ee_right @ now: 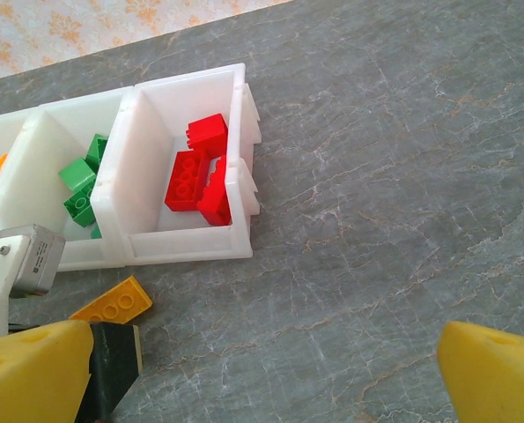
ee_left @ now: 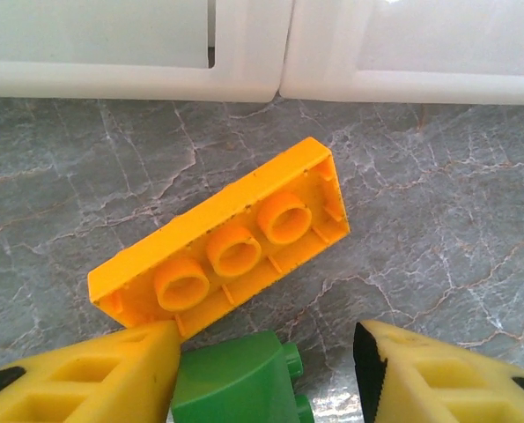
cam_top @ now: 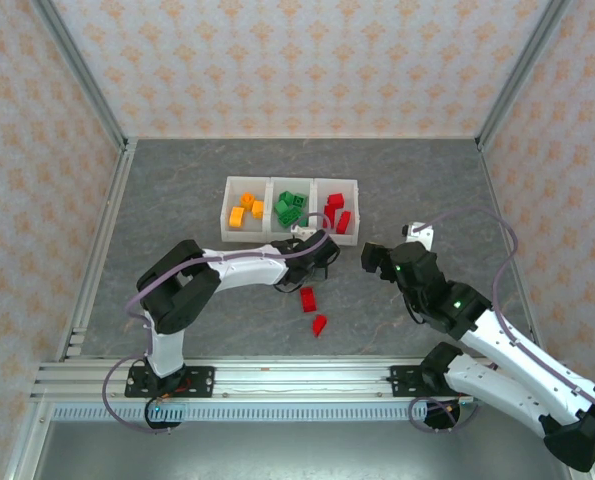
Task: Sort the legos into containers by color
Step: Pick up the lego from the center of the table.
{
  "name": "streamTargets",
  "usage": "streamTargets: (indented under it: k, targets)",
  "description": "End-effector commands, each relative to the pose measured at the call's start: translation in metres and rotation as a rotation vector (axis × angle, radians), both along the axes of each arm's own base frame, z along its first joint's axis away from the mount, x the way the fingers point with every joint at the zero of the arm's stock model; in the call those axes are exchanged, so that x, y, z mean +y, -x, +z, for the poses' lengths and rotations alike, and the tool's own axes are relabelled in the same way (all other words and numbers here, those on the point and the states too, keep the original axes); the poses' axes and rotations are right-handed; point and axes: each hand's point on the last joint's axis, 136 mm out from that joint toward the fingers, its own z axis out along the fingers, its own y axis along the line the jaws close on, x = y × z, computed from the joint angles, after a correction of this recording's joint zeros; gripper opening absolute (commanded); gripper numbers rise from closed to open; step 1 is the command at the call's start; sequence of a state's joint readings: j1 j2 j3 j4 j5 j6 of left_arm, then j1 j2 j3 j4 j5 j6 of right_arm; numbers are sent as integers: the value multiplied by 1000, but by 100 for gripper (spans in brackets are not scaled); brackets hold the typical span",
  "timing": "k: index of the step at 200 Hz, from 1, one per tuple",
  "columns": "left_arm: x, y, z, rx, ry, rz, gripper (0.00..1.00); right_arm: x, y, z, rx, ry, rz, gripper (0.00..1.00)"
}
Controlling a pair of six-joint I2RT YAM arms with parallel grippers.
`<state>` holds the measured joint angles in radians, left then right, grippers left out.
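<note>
The containers (cam_top: 225, 210) hold orange, green (ee_right: 81, 181) and red legos (ee_right: 195, 172) from left to right. My left gripper (ee_left: 266, 370) is open just in front of the bins' wall (ee_left: 138, 79). A green lego (ee_left: 239, 379) lies between its fingers, against the left one and apart from the right one. An orange lego (ee_left: 222, 251) lies upside down on the table just beyond it. Two red legos (cam_top: 308, 299) (cam_top: 319, 324) lie on the table nearer the arms. My right gripper (ee_right: 266, 379) hovers open with nothing between its fingers, to the right of the bins.
The left gripper (cam_top: 322, 250) is in front of the green and red bins, and the right gripper is off to the right of the bins. Patterned walls and metal rails (cam_top: 102, 250) bound the grey table.
</note>
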<state>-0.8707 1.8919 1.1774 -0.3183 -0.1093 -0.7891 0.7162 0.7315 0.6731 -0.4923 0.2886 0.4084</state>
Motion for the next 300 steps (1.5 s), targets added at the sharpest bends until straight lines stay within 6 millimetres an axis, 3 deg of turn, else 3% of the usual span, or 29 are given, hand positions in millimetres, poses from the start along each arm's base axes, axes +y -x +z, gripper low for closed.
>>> streamTargets:
  k: [1,38,44,88,150,157,197,261,300]
  targets:
    - [6,1,-5,11,-25,21,56,-7,-1,2,-15,3,-35,100]
    - [11,3,-12,32,-15,29,53,-9,-1,3,-19,4,-41,100]
    - [14,6,-25,54,-38,31,53,-9,-1,3,-18,4,-42,100]
    - [22,14,-39,82,-54,38,53,-9,-1,3,-18,2,-43,100]
    - [30,20,-39,84,-59,50,39,-9,0,5,-24,-6,-42,100]
    - [29,19,-27,65,-37,52,38,-9,0,5,-24,-6,-43,100]
    - [29,25,-13,36,-4,43,38,-9,0,5,-24,-9,-40,100]
    - [25,38,-29,77,-14,21,31,-7,0,4,-21,-7,-32,100]
    - [41,30,-7,13,-57,87,24,-7,1,2,-17,-7,-29,100]
